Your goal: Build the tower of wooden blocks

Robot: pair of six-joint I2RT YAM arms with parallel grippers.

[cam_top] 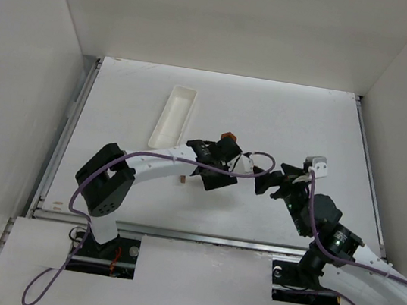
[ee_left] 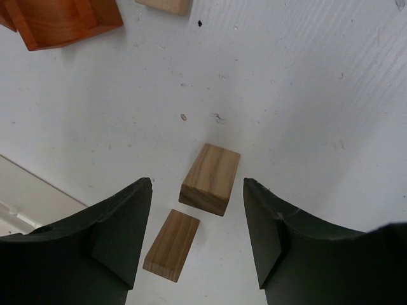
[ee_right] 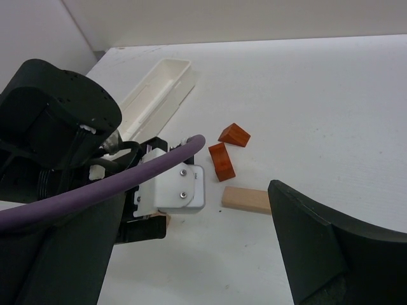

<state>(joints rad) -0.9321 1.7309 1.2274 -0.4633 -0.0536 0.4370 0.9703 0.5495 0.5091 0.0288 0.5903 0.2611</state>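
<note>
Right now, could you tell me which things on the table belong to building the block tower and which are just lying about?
For the tower:
- thicker tan block
- thinner tan block
- long tan block
- rear orange-red wedge
- front orange-red wedge

Lying about, it seems:
- white tray

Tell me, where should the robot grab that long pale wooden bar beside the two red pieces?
Likely across its narrow width at mid-length, coming straight down. The pale bar lies flat on the table, so its long sides are the faces to pinch. A red piece sits close behind one end, so stay toward the middle.
</note>
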